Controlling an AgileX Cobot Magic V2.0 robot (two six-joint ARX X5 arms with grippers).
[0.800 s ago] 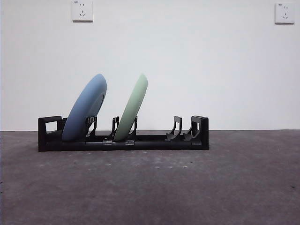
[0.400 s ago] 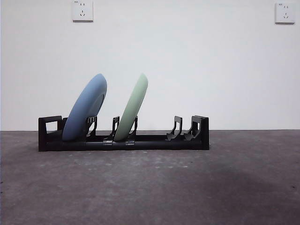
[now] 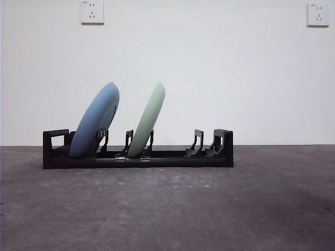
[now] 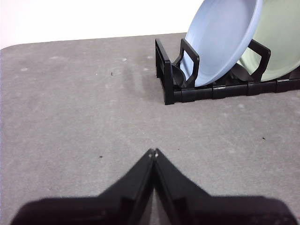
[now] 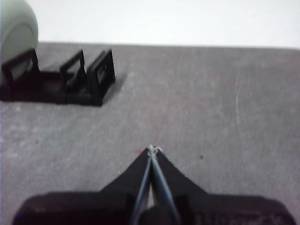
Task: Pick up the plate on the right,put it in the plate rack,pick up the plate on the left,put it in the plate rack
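Observation:
The long black plate rack (image 3: 157, 157) lies across the grey table. A blue plate (image 3: 96, 121) leans in a slot near its left end, and a pale green plate (image 3: 148, 121) leans in a slot near the middle. Neither arm shows in the front view. My left gripper (image 4: 153, 152) is shut and empty over bare table, well short of the rack's (image 4: 168, 79) blue-plate (image 4: 220, 37) end. My right gripper (image 5: 152, 149) is also shut and empty, off the other end of the rack (image 5: 96, 77), with the green plate (image 5: 16, 28) at the picture's edge.
Two hooked dividers (image 3: 196, 142) and the blocky end (image 3: 225, 144) at the rack's right stand without plates. A white wall with two sockets (image 3: 92, 11) rises behind the table (image 3: 209, 209).
Plates and rack have not moved. A soft shadow on the table at the lower right has drifted off toward the right edge.

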